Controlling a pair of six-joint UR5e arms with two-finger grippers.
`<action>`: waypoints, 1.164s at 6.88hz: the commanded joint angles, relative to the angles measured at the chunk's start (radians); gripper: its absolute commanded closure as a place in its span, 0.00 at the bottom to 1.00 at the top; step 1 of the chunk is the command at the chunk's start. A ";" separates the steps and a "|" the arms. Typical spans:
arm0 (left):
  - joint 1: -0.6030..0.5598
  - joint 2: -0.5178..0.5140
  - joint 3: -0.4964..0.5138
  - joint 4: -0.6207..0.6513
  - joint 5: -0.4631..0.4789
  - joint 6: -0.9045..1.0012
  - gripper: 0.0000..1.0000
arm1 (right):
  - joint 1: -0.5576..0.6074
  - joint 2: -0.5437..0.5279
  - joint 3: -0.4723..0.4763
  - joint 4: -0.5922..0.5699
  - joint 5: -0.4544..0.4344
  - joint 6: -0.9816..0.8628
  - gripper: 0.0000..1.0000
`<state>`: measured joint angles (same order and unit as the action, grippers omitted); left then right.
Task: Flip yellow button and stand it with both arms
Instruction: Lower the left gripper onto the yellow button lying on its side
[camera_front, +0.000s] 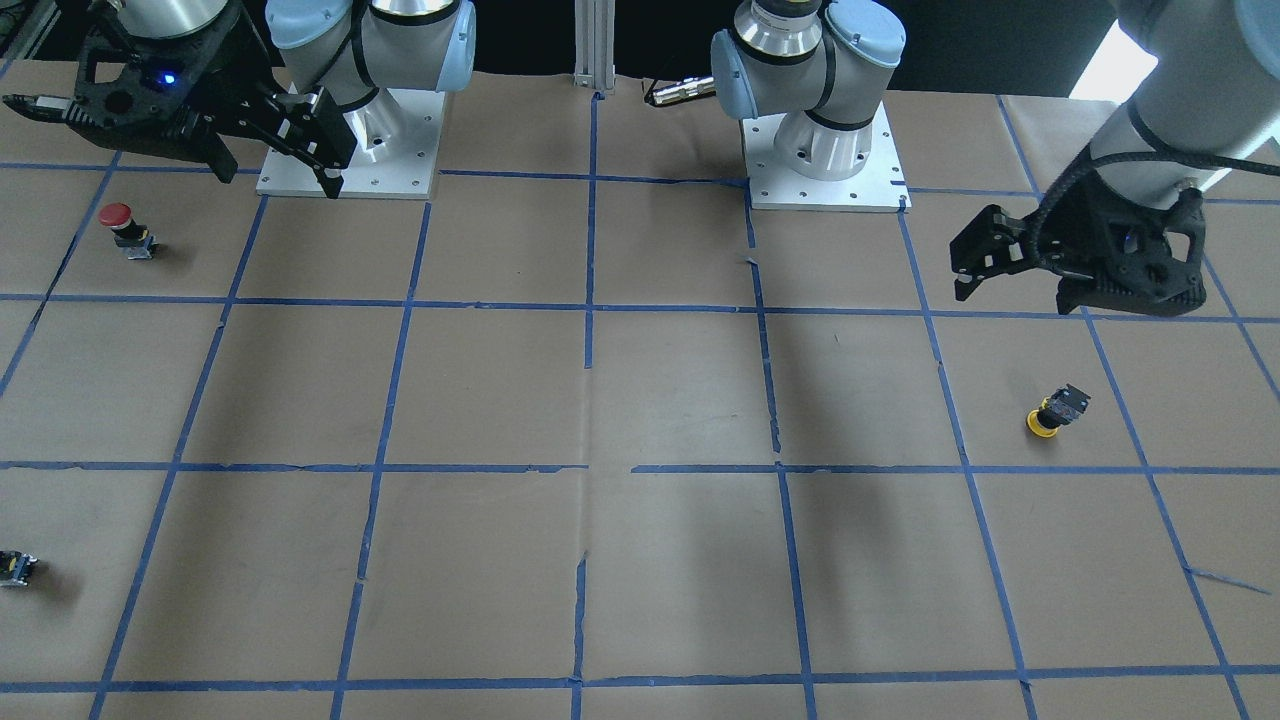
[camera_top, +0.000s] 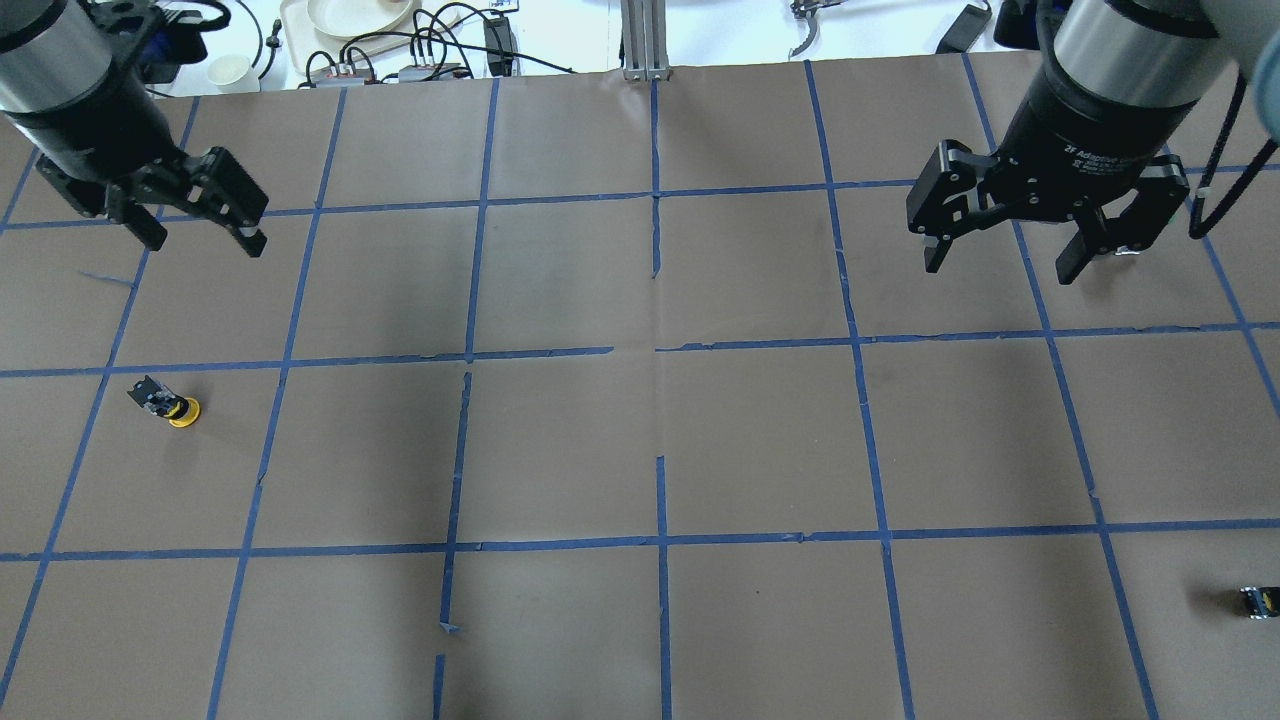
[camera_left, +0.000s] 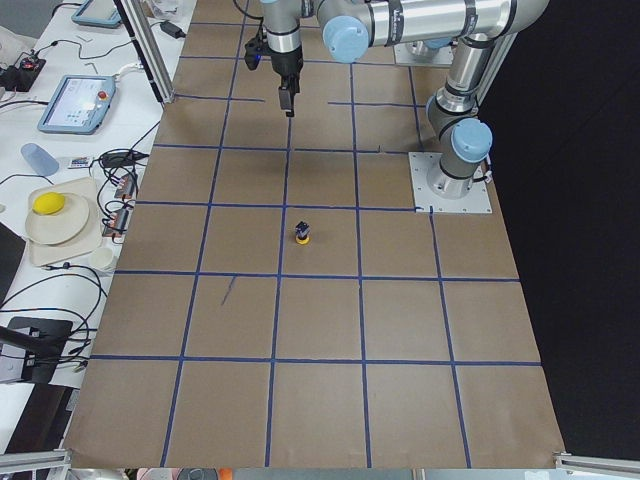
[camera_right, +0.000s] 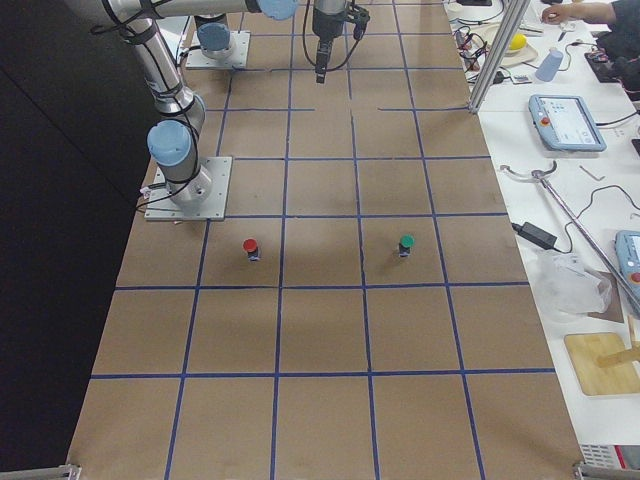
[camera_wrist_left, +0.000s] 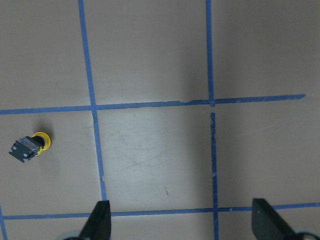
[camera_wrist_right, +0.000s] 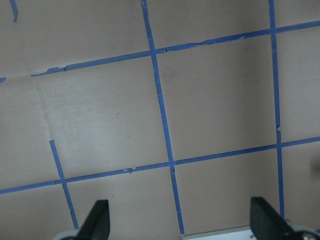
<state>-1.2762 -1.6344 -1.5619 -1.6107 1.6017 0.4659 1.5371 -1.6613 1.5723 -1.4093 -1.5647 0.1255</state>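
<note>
The yellow button sits cap-down on the table. In the overhead view it is at about 6 o'clock from the left end effector, well apart. That one and the right end effector both hang above the table, fingers spread wide, holding nothing.

The table is covered edge to edge with brown paper, marked off into large squares by blue tape that is torn and gapped in places. Two metal base plates are bolted down along the top of the front-facing view. The yellow button sits alone in a square at the right of that view, cap on the paper, contact block tipped toward the upper right. A red button stands upright at the upper left. A small dark block lies at the lower left edge.
</note>
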 joint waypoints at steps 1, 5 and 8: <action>0.163 -0.021 -0.123 0.137 0.006 0.330 0.00 | 0.000 0.000 0.000 0.000 0.000 0.000 0.00; 0.345 -0.141 -0.350 0.597 0.003 0.675 0.00 | 0.000 0.000 0.000 0.000 0.000 0.000 0.00; 0.351 -0.226 -0.374 0.670 -0.003 0.758 0.01 | 0.002 -0.002 0.000 0.001 0.002 0.000 0.00</action>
<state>-0.9272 -1.8361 -1.9289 -0.9548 1.6038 1.1956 1.5373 -1.6615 1.5723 -1.4094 -1.5633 0.1258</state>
